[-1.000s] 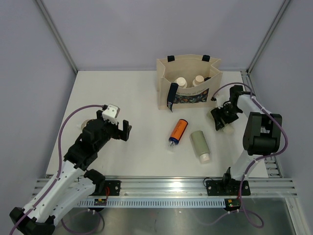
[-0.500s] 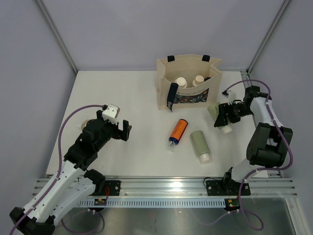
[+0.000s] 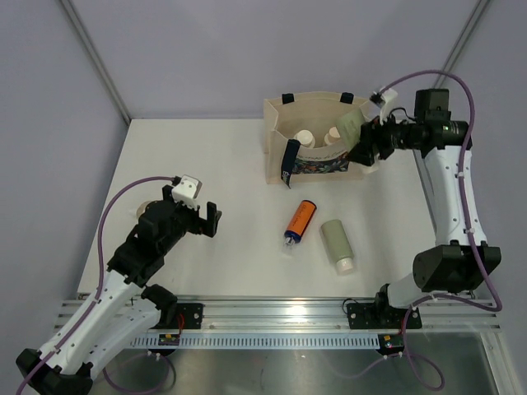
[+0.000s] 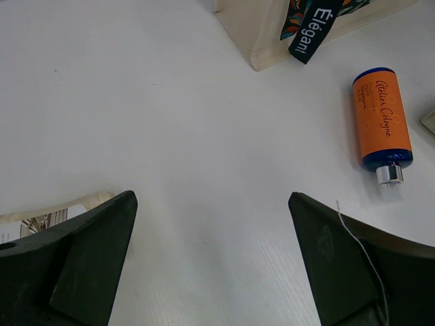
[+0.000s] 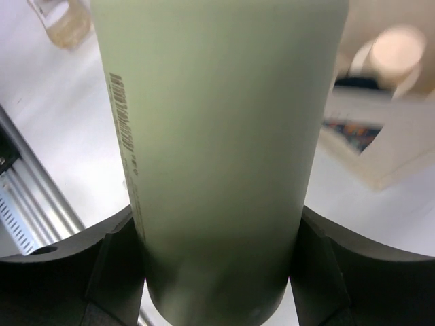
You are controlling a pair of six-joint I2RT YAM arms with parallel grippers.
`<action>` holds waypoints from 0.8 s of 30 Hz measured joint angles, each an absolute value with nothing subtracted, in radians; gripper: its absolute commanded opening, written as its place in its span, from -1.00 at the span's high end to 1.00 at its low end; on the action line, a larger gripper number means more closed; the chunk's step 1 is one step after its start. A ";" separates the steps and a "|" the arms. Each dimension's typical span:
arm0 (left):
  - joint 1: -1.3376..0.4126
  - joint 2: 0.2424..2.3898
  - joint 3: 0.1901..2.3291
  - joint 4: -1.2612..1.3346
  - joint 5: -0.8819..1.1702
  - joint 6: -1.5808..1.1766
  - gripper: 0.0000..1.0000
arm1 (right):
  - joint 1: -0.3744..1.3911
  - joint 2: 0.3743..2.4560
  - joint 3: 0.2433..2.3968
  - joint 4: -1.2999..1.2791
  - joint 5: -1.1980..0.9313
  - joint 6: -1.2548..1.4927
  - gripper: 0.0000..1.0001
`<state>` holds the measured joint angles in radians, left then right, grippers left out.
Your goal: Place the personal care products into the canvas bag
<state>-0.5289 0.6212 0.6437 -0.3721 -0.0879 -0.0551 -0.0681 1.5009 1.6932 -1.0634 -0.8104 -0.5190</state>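
Sage-green bottle (image 3: pixel 350 125) number one is off the worktop (image 3: pixel 206 156), clamped between the fingers of the right gripper (image 3: pixel 364 143). It hangs at the right end of the canvas bag (image 3: pixel 276 132), just over the rim. In the right wrist view the same bottle (image 5: pixel 217 156) fills the frame, and the two dark fingers (image 5: pixel 112 265) press on its sides.

The left gripper (image 3: pixel 194 216) hovers over the left part of the worktop, well apart from the bag. Its jaws are spread wide, with nothing between them and nothing touching them; the left wrist view shows only bare worktop there.

Counted, six bottles are in view:
- Two sage-green: the one being held, and a second sage-green bottle (image 3: pixel 337 242) with a white cap lying on the worktop in front of the bag.
- Two cream bottles (image 3: pixel 305 137) with round caps, standing inside the bag.
- One orange bottle (image 3: pixel 300 218), lying just left of the second green one, with its blue tip toward the near edge.
- One clear bottle of amber liquid, by the left gripper.

There is one bag, standing open at the far side. A dark strap (image 4: pixel 312 30) hangs down its front.
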 measured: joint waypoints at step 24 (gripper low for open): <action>-0.529 0.665 0.633 -0.372 -0.118 -0.034 -0.98 | 0.202 2.241 2.304 -0.950 -0.273 -0.675 0.15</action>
<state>-0.5289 0.6647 0.6327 -0.3721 -0.1181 -0.0341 0.2016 2.2414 2.3043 -0.9501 -0.2729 -0.6746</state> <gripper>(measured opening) 0.984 0.757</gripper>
